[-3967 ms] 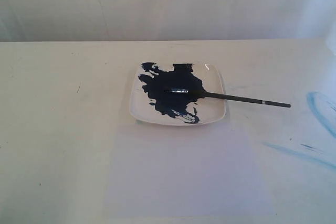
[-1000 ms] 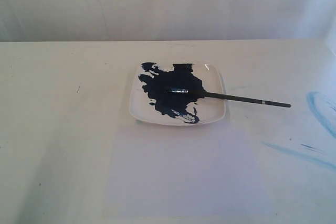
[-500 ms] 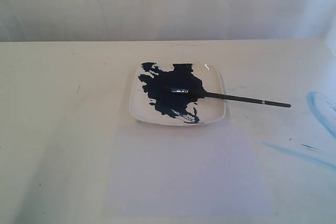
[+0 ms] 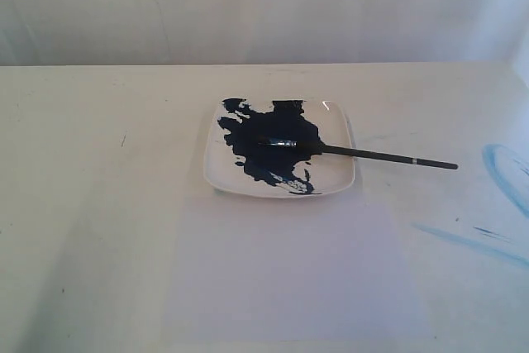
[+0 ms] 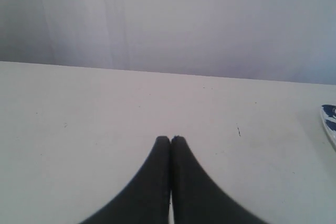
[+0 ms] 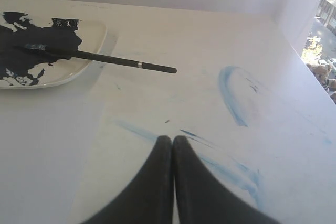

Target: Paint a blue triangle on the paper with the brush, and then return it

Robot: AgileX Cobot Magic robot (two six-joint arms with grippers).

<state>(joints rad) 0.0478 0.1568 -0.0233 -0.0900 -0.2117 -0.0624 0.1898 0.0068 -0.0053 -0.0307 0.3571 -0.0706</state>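
A long, thin black-handled paintbrush with a silver ferrule lies flat. Its tip rests in an irregular navy paint splash on a square white plate with rounded corners. Its handle sticks out over the plate's rim toward the right edge of the cream bench.

The plate sits midway between the bench's left and right edges. A large whitish rectangular paper sheet spreads from it toward the near edge. The sheet's near end is just in view, and its outline is faint against the bench.

The right end effector is empty, its two dark fingers pressed together. It hovers well apart from the brush, over faint light-blue streaks near the right edge. The handle's free end points roughly toward that side.

The left end effector is likewise closed on nothing, above bare bench. Only a sliver of the plate shows at the border of its view, with the brush out of sight there.
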